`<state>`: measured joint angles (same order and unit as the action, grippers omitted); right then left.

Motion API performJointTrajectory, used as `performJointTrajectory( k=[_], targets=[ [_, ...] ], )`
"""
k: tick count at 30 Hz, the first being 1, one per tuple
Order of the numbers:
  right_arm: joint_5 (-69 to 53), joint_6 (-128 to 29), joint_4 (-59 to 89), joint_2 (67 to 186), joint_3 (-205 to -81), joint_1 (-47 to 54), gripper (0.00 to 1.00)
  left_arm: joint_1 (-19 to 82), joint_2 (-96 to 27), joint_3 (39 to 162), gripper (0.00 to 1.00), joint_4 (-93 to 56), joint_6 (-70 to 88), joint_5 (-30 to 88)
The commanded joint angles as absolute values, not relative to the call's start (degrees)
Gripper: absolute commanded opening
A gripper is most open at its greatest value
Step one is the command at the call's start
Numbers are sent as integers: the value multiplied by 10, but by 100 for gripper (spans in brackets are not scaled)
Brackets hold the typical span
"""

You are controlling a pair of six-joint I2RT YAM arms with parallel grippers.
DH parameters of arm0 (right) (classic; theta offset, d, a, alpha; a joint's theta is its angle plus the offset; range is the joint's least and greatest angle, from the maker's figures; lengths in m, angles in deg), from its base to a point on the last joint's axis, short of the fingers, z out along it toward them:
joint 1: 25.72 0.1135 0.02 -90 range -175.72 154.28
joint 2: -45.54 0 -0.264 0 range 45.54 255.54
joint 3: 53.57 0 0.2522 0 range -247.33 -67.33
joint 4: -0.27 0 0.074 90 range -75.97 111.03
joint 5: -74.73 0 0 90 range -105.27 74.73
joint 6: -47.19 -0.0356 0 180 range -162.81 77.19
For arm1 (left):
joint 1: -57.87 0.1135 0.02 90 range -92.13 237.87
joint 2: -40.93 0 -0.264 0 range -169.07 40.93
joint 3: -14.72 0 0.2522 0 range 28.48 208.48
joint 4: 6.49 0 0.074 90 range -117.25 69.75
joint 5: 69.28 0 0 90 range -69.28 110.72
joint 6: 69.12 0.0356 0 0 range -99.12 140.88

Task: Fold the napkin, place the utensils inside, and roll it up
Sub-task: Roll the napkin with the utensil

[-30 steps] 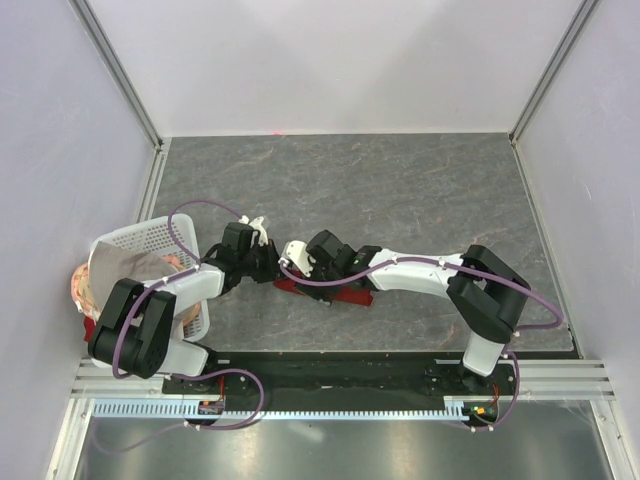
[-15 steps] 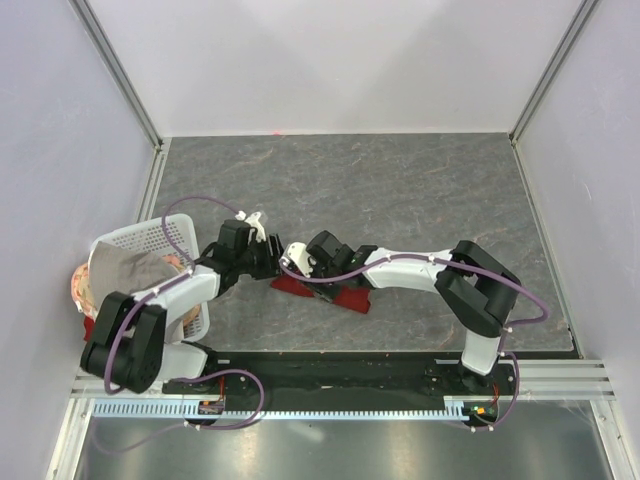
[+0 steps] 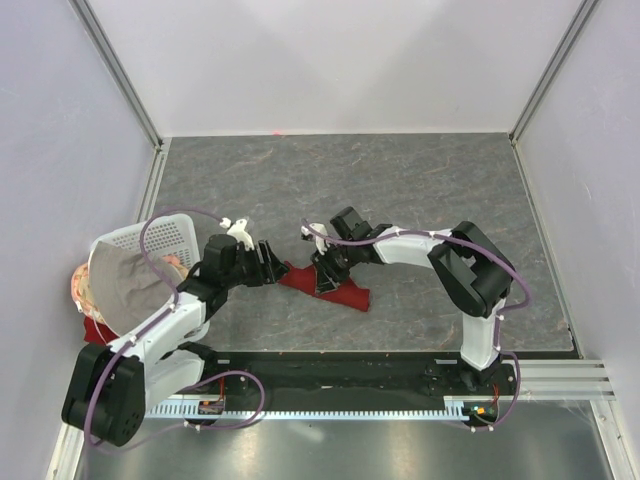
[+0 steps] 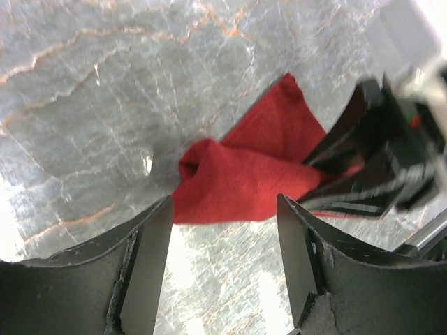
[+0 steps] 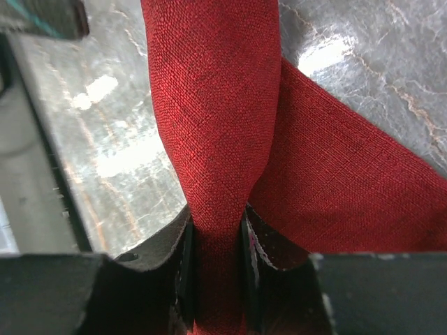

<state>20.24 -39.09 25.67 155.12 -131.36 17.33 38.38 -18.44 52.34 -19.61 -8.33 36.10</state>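
Note:
The dark red napkin (image 3: 345,293) lies bunched into a loose roll on the grey marbled table, near the middle front. My right gripper (image 3: 325,274) comes down on it from behind. In the right wrist view that gripper (image 5: 216,237) is shut on a rolled fold of the napkin (image 5: 216,105). My left gripper (image 3: 268,266) stands open just left of the napkin's end, touching nothing. In the left wrist view the left gripper (image 4: 222,265) has bare table between its fingers, with the napkin (image 4: 237,178) just beyond their tips. The utensils are out of view.
A white basket (image 3: 165,232) sits at the table's left edge with a grey-beige cloth (image 3: 125,282) draped over it. More red fabric (image 3: 96,331) shows below it. Pale walls close the back and sides. The arms' black base rail (image 3: 330,372) runs along the near edge.
My left gripper has opened and lifted, off the napkin. My right gripper has closed on the napkin's roll, and its wrist has swung back and to the right.

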Motion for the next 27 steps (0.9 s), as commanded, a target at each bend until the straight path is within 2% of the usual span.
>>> performJointTrajectory(
  k=[1,11,17,20,24,27],
  targets=[
    [303,-408,298,1592,-1323,159,33,381,-166,504,68,-139,-72,380],
    [337,-414,307,1628,-1340,140,32,380,-217,485,66,-69,-76,403],
    [336,-418,309,1637,-1349,132,33,378,-243,478,61,-48,-88,416],
    [335,-418,310,1637,-1354,133,32,377,-256,471,52,-28,-96,420],
    [323,-417,317,1628,-1358,133,35,377,-281,469,29,-14,-100,417],
    [302,-417,328,1610,-1362,133,42,377,-293,473,17,-15,-98,419]
  ],
)
